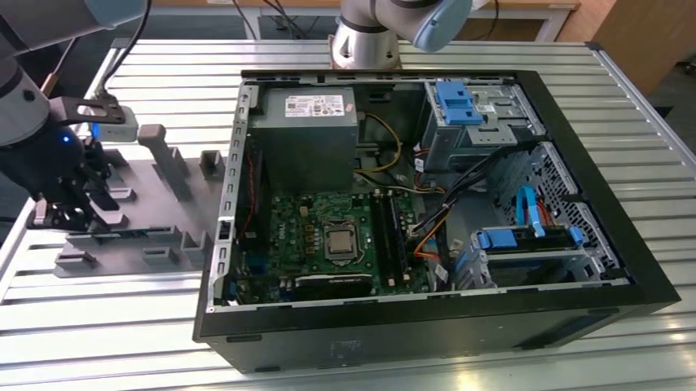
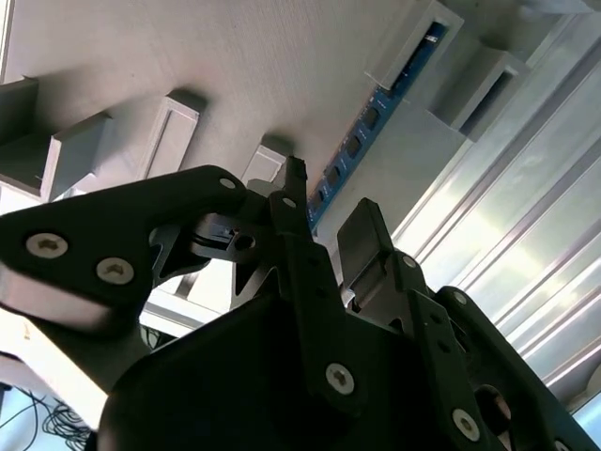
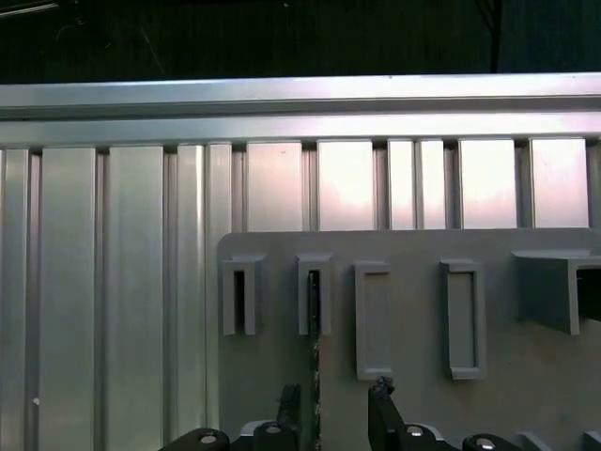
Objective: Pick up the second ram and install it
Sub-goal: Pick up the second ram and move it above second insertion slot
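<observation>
Centring matters here: your gripper has its jaws apart, straddling the second ram and gripping nothing. The ram stands on edge in the grey holder tray, at the exterior view's left. Square the jaws to the strip and close evenly on its flat faces.

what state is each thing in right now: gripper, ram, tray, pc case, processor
gripper: open, a finger on either side of the second ram, not closed on it
second ram: standing on edge in the holder tray, not lifted
holder tray: lying flat on the table
computer case: on its side, side panel off, inside exposed
processor: bare, no cooler over it
</observation>
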`<act>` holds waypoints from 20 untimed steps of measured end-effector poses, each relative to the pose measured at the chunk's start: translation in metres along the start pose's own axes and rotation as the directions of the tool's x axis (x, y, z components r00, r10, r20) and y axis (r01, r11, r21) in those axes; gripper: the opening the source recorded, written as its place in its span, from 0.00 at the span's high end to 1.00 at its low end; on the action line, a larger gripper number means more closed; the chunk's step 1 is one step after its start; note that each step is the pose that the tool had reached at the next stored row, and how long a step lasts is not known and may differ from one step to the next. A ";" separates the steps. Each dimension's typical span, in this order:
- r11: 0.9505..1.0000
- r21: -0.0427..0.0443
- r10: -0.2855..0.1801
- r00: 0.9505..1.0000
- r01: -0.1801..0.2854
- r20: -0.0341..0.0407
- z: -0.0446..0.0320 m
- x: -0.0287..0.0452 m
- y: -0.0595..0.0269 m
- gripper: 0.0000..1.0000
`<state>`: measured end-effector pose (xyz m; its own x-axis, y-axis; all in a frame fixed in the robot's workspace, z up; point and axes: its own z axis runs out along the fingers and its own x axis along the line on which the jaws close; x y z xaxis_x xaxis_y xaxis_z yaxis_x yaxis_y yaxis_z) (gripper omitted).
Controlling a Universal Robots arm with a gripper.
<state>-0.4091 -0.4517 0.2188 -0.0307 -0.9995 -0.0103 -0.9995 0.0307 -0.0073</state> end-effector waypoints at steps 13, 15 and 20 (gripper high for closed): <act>1.000 0.000 -0.001 1.000 0.001 -0.001 0.0034 0.0021 -0.0001 0.58; 1.000 0.000 -0.001 1.000 0.001 -0.001 0.0051 0.0030 -0.0001 0.58; 1.000 0.000 -0.001 1.000 0.001 -0.001 0.0141 0.0035 -0.0007 0.58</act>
<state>-0.4084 -0.4550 0.2046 -0.0298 -0.9995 -0.0097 -0.9995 0.0299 -0.0073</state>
